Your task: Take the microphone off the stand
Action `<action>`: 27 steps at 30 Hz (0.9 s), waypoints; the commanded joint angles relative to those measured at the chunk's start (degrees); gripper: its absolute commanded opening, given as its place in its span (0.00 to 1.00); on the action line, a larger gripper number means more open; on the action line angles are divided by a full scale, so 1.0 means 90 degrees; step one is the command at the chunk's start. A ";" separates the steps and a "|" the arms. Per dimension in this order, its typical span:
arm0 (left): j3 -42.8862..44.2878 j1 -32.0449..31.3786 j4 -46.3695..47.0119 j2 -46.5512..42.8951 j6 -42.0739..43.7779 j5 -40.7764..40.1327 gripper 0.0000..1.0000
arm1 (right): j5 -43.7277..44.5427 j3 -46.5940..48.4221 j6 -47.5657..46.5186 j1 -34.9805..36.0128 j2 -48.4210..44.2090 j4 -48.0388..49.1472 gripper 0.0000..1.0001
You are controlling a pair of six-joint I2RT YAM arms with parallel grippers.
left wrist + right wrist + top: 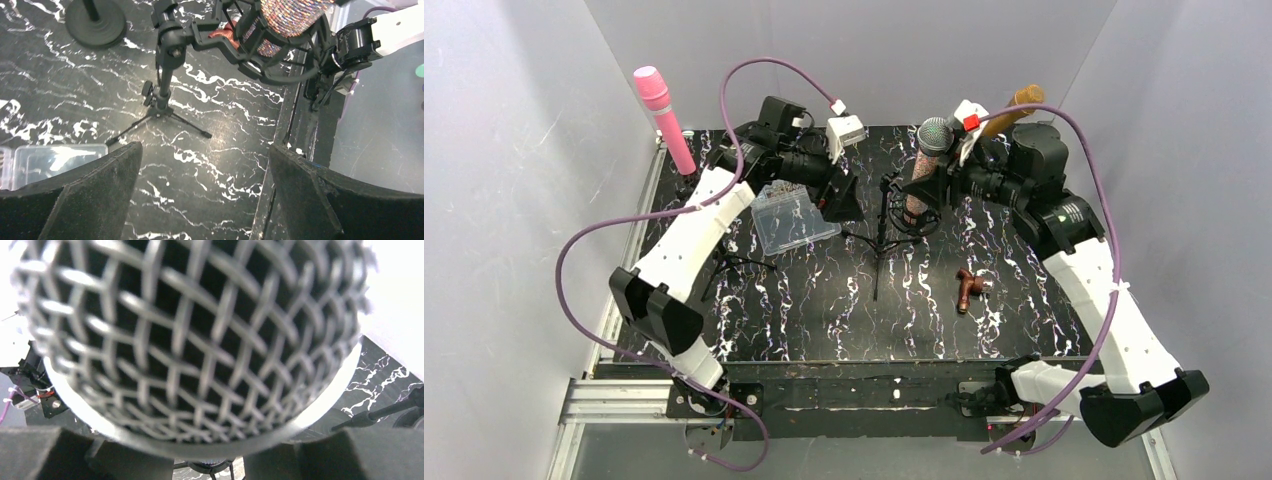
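Observation:
The microphone (927, 150) has a silver mesh head and a glittery body. It stands upright in the black shock mount (913, 214) of the small tripod stand (883, 243). My right gripper (940, 182) is at the body just under the head, its jaws open around it from the right. In the right wrist view the mesh head (195, 335) fills the frame above my gripper (210, 462). My left gripper (848, 198) hangs open and empty left of the stand. The left wrist view shows the gripper (205, 150) open over the table, with the stand (162, 95) and the mount (270, 45) beyond.
A pink microphone (662, 112) stands at the back left on a tripod stand (95, 20). A clear plastic box (792, 216) lies left of the tripod. A small brown object (969, 288) lies right of centre. A brown cylinder (1022, 100) sits behind the right arm.

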 commanded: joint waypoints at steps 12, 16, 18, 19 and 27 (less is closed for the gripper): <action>0.0752 -0.0087 -0.0119 0.0356 -0.0522 0.1124 0.99 | 0.0041 -0.0140 -0.0173 0.0030 -0.0388 -0.0425 0.01; 0.0574 -0.0092 -0.0386 0.0072 -0.2292 0.0845 0.99 | 0.0290 0.0102 -0.0097 0.0033 -0.0201 -0.0405 0.01; 0.0337 -0.0133 -0.0330 -0.0033 -0.3225 0.0691 0.99 | 0.0341 0.0175 -0.0078 0.0035 -0.0141 -0.0389 0.01; 0.0256 -0.0169 -0.0311 -0.0055 -0.3661 0.0539 0.99 | 0.0366 0.0198 -0.0055 0.0035 -0.0111 -0.0375 0.01; 0.0277 -0.0424 -0.0046 0.0282 -0.6187 -0.0023 0.93 | 0.0376 0.0393 0.0258 0.0035 0.0204 -0.0152 0.01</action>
